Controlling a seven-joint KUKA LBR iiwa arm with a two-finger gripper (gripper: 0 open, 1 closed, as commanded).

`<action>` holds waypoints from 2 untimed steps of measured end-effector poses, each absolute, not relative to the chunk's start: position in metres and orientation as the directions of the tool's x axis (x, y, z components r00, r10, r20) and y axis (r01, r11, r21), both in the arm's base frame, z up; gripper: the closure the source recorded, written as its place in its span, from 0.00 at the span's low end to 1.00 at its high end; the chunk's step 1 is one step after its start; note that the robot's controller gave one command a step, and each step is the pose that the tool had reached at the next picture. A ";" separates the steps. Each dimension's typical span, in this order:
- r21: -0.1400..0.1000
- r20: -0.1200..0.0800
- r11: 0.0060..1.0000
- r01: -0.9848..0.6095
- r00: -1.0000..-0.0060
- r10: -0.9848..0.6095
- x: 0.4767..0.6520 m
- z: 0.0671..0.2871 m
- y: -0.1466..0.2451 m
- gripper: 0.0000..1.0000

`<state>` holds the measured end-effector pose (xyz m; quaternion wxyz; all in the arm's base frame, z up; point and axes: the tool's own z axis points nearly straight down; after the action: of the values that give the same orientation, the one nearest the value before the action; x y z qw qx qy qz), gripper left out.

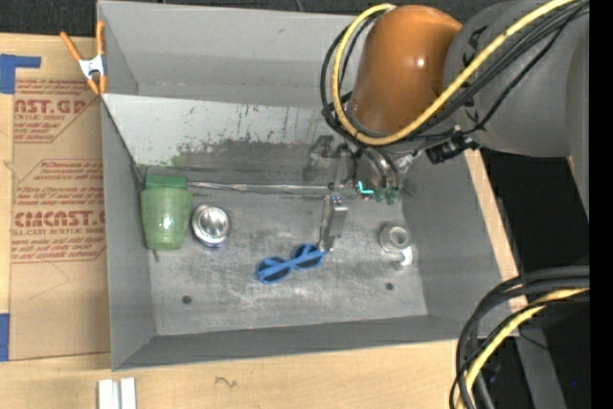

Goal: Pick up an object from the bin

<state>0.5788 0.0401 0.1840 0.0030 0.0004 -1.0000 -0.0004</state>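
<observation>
Obs, hidden/unclear items first. Claw (327, 240) is showing as 1 thin grey vertical piece hanging below the wrist, w/ wrist hardware crowding it from above. Cannot tell whether it is released or clenched. Its lower end is sitting right at the right-hand end of a blue looped thing (287, 264); touching vs. just above, cannot tell from this angle. Blue looped thing is lying flat on the floor of the bin (211, 53), approx. centre-front, running diagonally from low-left to upper-right. It is looking like 2 loops joined, kind unclear. Small clear/whitish piece (395, 239) is lying to the claw's right, apart from it; ring-like, shape hard to make out against the grey floor.

Arm (536, 81) pose: coming in from the view's right, w/ a big grey link crossing the upper-right corner and getting cut off by the frame edge. Orange cover (407, 62) is sitting over the wrist, above the bin's back-right part, hiding the wall behind it. Yellow + black cables (332, 81) are looping round the cover. Wrist is pointing down into the bin, claw hanging over the floor's centre. Tiny green light (367, 190) is glowing on the wrist hardware.

Rest of bin: green translucent cup (165, 212) is lying against the left wall, and a silver round cap (211, 224) is sitting just beside it on its right. Both are lying well apart from the claw.
</observation>
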 end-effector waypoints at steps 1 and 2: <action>0.000 -0.010 0.975 -0.224 -0.975 -0.224 0.533 0.070 0.017 0.00; 0.000 -0.010 0.975 -0.224 -0.974 -0.224 0.534 0.073 0.018 1.00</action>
<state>0.5339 0.0180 0.0726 -0.0051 0.1129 -0.9936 -0.0007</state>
